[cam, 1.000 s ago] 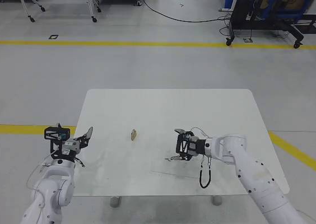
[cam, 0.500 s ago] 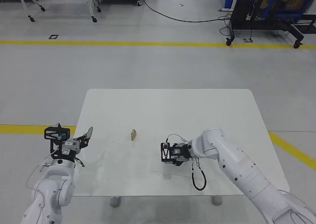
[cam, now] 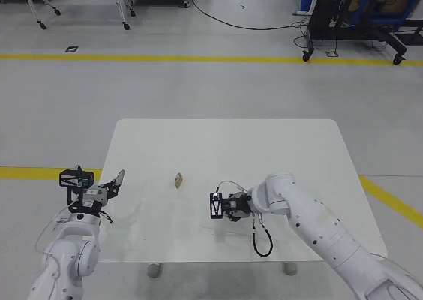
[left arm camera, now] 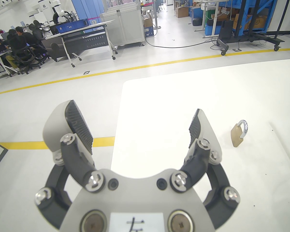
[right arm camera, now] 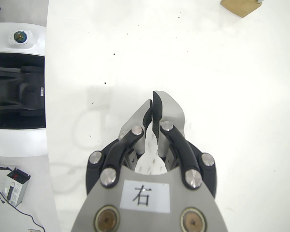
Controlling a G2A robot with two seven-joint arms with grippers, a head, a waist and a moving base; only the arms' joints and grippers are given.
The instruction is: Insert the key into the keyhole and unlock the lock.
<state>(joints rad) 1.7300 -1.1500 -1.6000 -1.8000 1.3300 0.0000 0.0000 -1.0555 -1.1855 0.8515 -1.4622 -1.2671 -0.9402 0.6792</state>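
**Small brass padlock lies loose on the desk, one end effector closed nearby**

The padlock (cam: 179, 180) lies on the desk (cam: 286, 142), nearer the left edge than the right and about midway between the far and near edges. Its shackle is seated in the body.

It looks dense, rigid and smooth-faced. I would expect it to skate across the desk if a key pushed on it unheld. The sensible hold is across the two flat brass faces, leaving the keyhole end free.

The right end effector (right arm camera: 151, 101) hangs low over the desk just right of the padlock and a little nearer the near edge. Its pads are pressed together. Whether a key is pinched between them I cannot tell.

The left end effector (left arm camera: 135, 112) sits at the left edge, pointing level toward the far side, the padlock off to its right, with its fingers spread wide and nothing in them.
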